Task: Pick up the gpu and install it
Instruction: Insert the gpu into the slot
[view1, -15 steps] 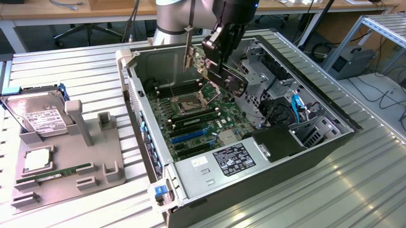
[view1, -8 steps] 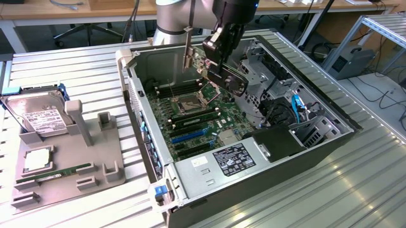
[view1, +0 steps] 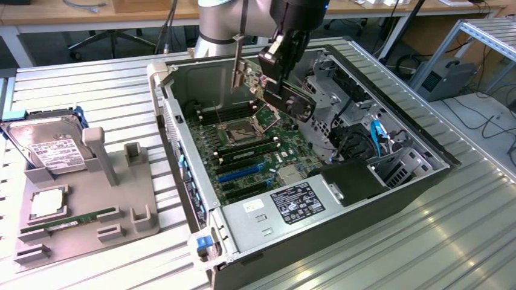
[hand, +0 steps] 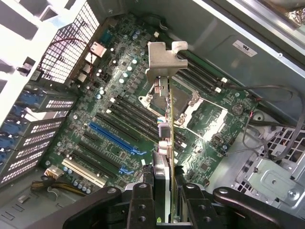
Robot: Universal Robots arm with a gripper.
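The gpu (view1: pixel 284 96) is a thin dark card with a pale metal bracket (view1: pixel 238 63) at one end. It hangs tilted above the open computer case (view1: pixel 165 115), over the motherboard (view1: pixel 246 151). My gripper (view1: pixel 277 57) is shut on the card's upper edge. In the wrist view the gpu (hand: pixel 165 138) shows edge-on between my two black fingers (hand: pixel 142 205), with its bracket (hand: pixel 164 59) at the far end. Below it lie the CPU socket (hand: pixel 178 102) and the blue slot (hand: pixel 116 138). The card is clear of the board and touches no slot.
A grey fixture (view1: pixel 113 181) at the exterior view's left carries a silver hard drive (view1: pixel 50 148), a processor (view1: pixel 48 202) and a green memory stick (view1: pixel 69 222). Inside the case are a power supply (view1: pixel 294 202), a drive cage (view1: pixel 339 96) and loose cables (view1: pixel 377 136).
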